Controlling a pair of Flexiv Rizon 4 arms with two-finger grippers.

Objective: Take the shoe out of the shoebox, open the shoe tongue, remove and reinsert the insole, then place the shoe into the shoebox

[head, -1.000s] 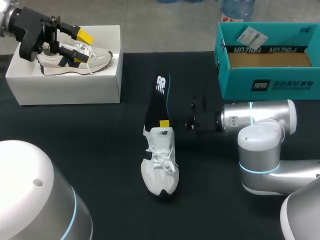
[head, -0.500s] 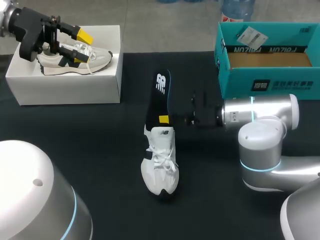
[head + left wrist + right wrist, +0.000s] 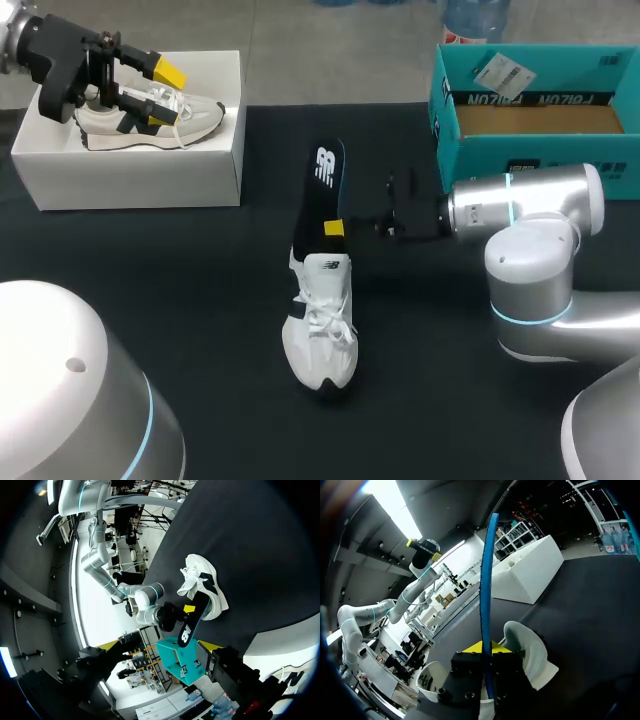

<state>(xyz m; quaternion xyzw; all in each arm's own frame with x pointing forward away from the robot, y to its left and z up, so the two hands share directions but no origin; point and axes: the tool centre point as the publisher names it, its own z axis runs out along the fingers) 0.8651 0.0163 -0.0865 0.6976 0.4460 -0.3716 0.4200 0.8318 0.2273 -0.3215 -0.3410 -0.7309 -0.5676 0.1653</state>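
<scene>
**Insole pinched in my right fingers, its lower end at the shoe's mouth**

My left gripper (image 3: 163, 95) hangs over the white box (image 3: 130, 172) at the table's (image 3: 200, 260) far left corner. Its fingers are spread wide and grip nothing. One yellow tip is up over the box's back wall, and the other is down by the laces of the beige shoe (image 3: 190, 120) lying in the box.

Toward the middle, the black insole (image 3: 320, 190) is held over the dark table, its logo face toward my head camera. Its lower end meets the collar of the white shoe (image 3: 320, 330), which lies on its sole just beneath my right fingers, toe pointing away from them.

My right gripper (image 3: 335, 229) comes in from the side and is closed narrowly on the insole near that lower end. From the right wrist, the insole runs edge-on straight out from between the fingers, and the shoe's open heel is just beside them. The teal shoebox (image 3: 540, 165) sits open, well apart, behind the right arm.
</scene>
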